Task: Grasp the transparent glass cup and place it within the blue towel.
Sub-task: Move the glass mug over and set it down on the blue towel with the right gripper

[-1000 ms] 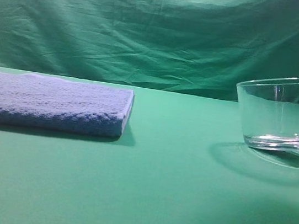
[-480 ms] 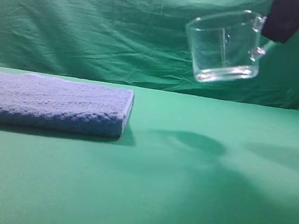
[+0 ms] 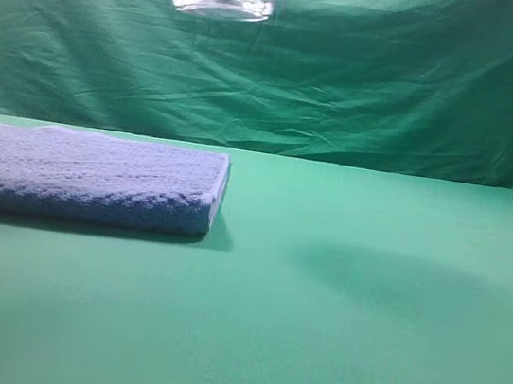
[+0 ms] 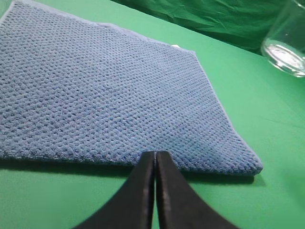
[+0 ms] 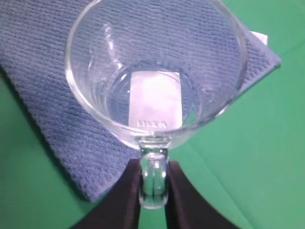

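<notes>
Green table (image 3: 360,340); glass cup (image 3: 222,2) cropped above blue towel (image 3: 86,178).

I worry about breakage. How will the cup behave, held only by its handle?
The cup is probably slippery: smooth glass, with the right hand pinching only its small handle. Its thick base suggests weight, so it may swing. Likely fragile if dropped.

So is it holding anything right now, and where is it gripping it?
Yes: the right gripper pinches the transparent glass cup by its small handle. The left gripper holds nothing.
</notes>
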